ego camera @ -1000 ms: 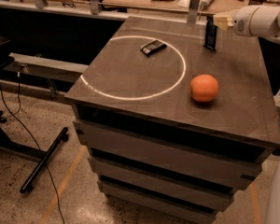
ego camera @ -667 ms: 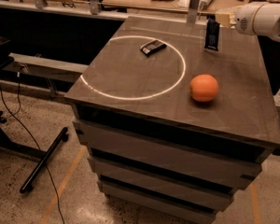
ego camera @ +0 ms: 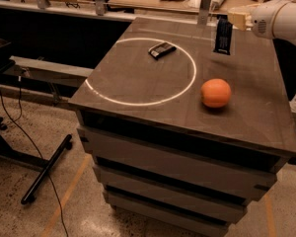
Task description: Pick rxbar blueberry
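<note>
Thin dark navy-blue wrapped bar, the rxbar blueberry (ego camera: 223, 37): hanging upright on its short end at the far right of the dark grey tabletop (ego camera: 138, 85), outside the white painted ring (ego camera: 190, 80).

The tan two-finger gripper (ego camera: 233, 20) is reaching in from the right on the white arm (ego camera: 281, 19) and pinching the bar's top edge, fingers closed onto the wrapper.

Change over the last second: the arm is drifting a touch up and to the right, and the bar is barely shifting with it. A small shadow is showing under the bar's lower edge, so it is probably just clearing the table, though the angle is not letting me confirm a gap.

Meaning for the task: the grasp is looking made and the lift is only beginning.

Round orange fruit (ego camera: 215, 93): sitting near, in front of the bar and apart from it. Black-and-grey wrapped bar (ego camera: 162, 50): lying flat inside the ring, well apart.
</note>
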Motion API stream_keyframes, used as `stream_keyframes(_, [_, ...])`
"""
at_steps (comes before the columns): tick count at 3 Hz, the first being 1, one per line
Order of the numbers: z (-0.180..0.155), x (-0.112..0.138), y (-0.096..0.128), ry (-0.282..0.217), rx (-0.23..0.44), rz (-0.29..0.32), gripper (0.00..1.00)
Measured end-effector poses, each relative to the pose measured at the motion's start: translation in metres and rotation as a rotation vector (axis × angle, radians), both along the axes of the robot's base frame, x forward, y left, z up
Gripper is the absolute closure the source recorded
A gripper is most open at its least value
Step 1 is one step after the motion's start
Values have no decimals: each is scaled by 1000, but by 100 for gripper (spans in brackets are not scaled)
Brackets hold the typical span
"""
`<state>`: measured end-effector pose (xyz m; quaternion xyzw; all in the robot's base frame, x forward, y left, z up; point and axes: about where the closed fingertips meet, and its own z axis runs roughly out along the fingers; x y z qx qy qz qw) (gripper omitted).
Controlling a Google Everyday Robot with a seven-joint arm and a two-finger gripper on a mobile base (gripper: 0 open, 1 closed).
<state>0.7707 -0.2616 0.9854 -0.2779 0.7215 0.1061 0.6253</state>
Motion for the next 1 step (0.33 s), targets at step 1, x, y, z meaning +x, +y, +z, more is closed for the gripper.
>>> stream_keyframes(1, [0, -1, 1, -1, 0, 2, 100])
